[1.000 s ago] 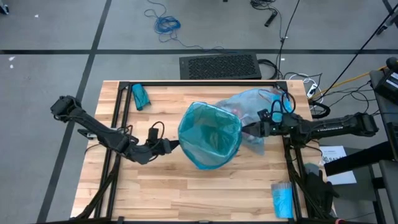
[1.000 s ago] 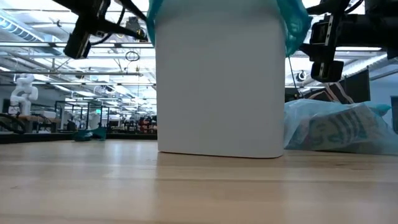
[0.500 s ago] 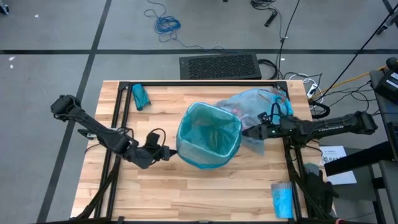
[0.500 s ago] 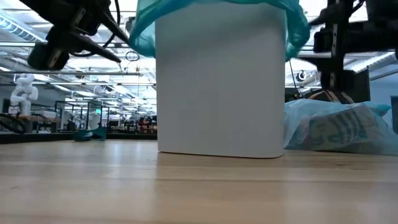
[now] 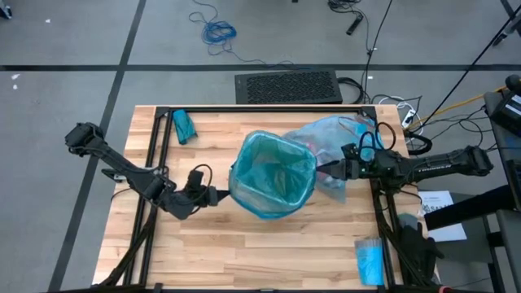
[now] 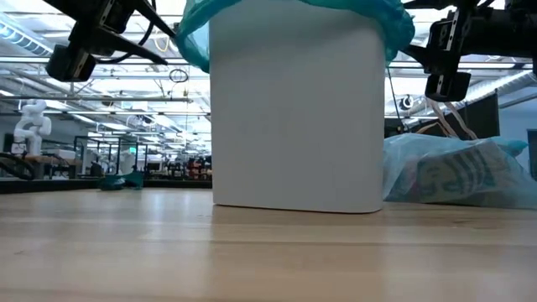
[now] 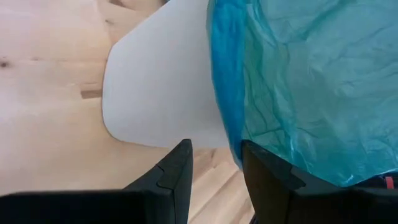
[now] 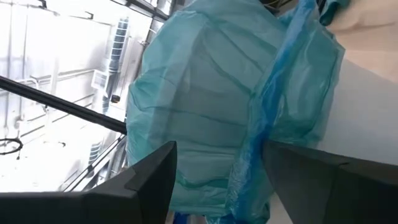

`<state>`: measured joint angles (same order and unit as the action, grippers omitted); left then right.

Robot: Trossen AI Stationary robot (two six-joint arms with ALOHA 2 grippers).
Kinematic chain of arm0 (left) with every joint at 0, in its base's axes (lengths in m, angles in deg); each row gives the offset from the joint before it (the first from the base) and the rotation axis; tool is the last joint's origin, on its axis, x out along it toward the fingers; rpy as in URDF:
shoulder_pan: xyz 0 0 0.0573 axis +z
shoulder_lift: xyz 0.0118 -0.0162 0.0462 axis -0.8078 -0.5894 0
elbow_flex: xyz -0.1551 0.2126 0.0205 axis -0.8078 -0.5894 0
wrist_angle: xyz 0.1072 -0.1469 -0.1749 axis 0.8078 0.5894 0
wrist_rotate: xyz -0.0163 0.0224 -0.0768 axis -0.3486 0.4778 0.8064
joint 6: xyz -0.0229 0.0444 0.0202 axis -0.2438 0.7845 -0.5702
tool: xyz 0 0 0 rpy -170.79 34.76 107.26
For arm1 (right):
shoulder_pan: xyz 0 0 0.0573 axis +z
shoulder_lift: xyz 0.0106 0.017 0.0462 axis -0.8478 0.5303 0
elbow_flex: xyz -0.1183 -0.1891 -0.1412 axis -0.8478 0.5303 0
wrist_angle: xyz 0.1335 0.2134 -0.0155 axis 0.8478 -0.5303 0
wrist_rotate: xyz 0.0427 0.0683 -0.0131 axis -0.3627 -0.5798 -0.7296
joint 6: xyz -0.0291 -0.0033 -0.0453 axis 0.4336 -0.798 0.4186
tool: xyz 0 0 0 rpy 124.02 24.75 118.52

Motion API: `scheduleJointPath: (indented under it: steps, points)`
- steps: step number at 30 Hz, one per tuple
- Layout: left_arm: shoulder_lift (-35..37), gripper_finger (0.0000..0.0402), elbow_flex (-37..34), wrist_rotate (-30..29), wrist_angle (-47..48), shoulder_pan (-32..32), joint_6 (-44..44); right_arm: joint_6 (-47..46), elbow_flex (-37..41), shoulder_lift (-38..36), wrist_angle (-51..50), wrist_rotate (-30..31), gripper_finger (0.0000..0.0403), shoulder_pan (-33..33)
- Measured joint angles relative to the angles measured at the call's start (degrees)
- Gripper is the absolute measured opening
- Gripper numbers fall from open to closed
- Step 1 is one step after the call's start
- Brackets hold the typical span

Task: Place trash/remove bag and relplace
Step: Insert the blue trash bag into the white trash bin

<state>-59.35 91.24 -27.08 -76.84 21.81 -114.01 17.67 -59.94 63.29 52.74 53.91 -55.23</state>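
Evidently, the replacement step is being carried out: a teal liner point(image 5: 273, 175) is being fitted over the rim of the white bin point(image 6: 294, 117) at the table's middle. The left gripper point(image 5: 213, 196), its fingers parted with the liner's edge between them, is being held just beside the bin's left side. The right gripper point(image 5: 327, 170) is being held half open at the opposite rim. The removed pale blue bag point(image 5: 338, 140) is lying behind the bin. Next, the overhanging edge probably needs tugging down evenly.
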Motion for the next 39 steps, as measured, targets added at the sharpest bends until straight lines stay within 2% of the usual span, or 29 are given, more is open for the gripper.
scheduleJointPath:
  steps: [2,4,6,8,12,13,15,17,20,23,27,33,39]
  points:
    - [0.0,0.0132,0.0,-1.0,-1.1,-0.5,0.6,0.0,0.0,0.0,0.0,0.0,0.0228,0.0]
    - [0.0,0.0132,0.0,-5.7,-3.3,-2.1,1.7,0.0,0.0,0.0,-0.1,0.0,0.0228,0.0]
    - [0.4,0.0132,0.0,-9.2,-1.7,-4.9,1.4,0.0,0.0,-0.3,-0.1,0.0,0.0228,0.0]
    - [1.5,0.0132,-1.6,-12.3,2.0,-9.3,-4.9,0.0,0.0,-0.9,-0.1,0.0,0.0228,0.0]
    - [5.7,0.0132,-4.0,-27.8,6.2,-18.5,-17.6,0.0,0.0,-2.1,0.1,0.0,0.0228,0.0]
    - [6.4,0.0132,-4.2,-31.8,6.0,-19.5,-18.2,0.1,0.0,-2.3,0.5,0.0,0.0228,0.0]
    - [7.4,0.0132,-4.1,-35.3,4.6,-19.9,-16.2,1.2,-1.8,-2.3,-0.3,0.0,0.0228,0.0]
    - [7.7,0.0132,-3.3,-35.4,1.4,-18.0,-10.4,4.8,-7.0,-2.0,-7.1,-0.1,0.0225,0.0]
    - [7.8,0.0132,-2.4,-35.3,-3.5,-15.2,1.1,13.4,-18.3,0.3,-25.2,-0.1,0.0213,0.0]
    - [9.8,0.0132,-0.7,-33.2,-6.3,-13.3,13.4,21.0,-30.3,4.7,-39.9,1.4,0.0196,-0.5]
    - [12.1,0.0132,0.3,-27.8,-7.0,-8.8,22.8,27.7,-44.4,12.4,-53.7,2.5,0.0154,-2.4]
    - [13.3,0.0132,0.4,-20.5,-7.5,-2.2,26.9,34.9,-58.2,27.5,-59.8,-3.1,0.0025,-3.5]
    - [13.2,0.0132,0.4,-14.1,-7.1,1.9,27.1,32.9,-67.4,41.7,-63.2,-3.3,0.0002,-3.5]
